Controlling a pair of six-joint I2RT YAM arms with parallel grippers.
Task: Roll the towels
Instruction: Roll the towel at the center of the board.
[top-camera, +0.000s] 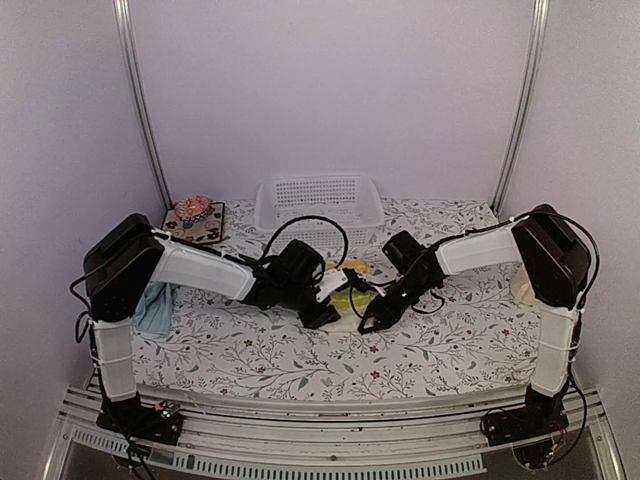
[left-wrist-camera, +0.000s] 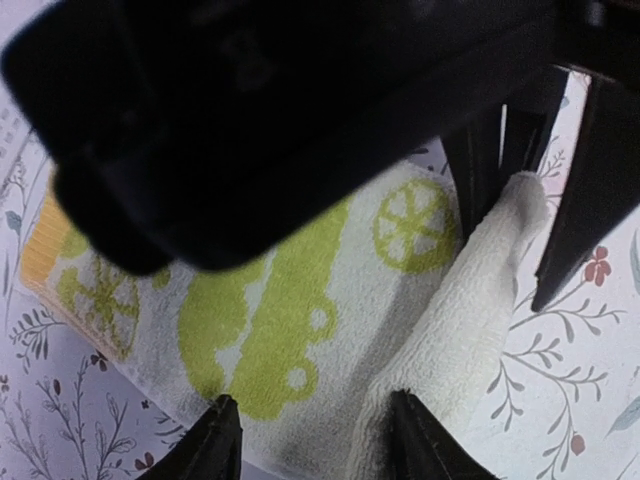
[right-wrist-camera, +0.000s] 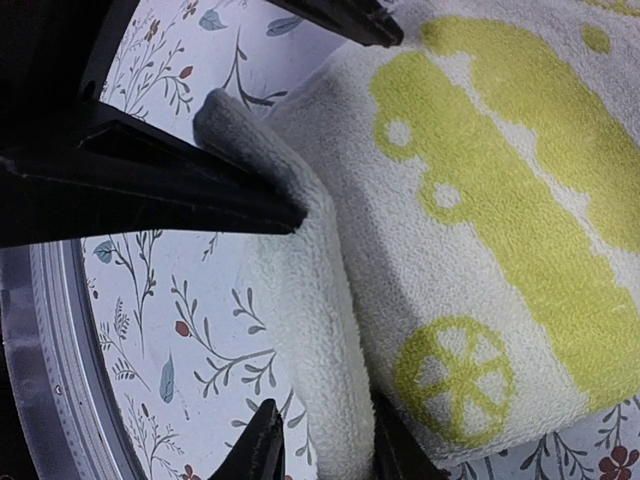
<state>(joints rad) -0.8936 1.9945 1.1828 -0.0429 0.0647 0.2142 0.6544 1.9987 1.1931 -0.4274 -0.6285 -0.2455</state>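
Step in hand: the first turn of the roll on the yellow-green towel (left-wrist-camera: 300, 300) is judged to be under way; little of the task seems done.
Its place: it is laid flat at the middle of the top view, on the flowered table cover (top-camera: 450, 340), between the two grippers; one edge is turned up into a thick fold (right-wrist-camera: 305, 300).
Blue towel (top-camera: 155, 308): it is seen at the left of the top view, partly hidden by the left arm, and it does not look rolled.
Left gripper (left-wrist-camera: 315, 445): the fingers are held apart at the bottom of its own view, over the towel's edge just beside the fold; nothing is clenched.
Right gripper (right-wrist-camera: 325, 450): the fingers are set close on both sides of the fold; whether it is pinched or let go cannot be told.
How to do it well: the fold should be pushed over evenly along its whole length, so that the roll is kept straight and tight.
Care: one end should be pinned while the other is gripped again, otherwise the soft fold is likely to spring open; the flowered table cover should not be caught with it.
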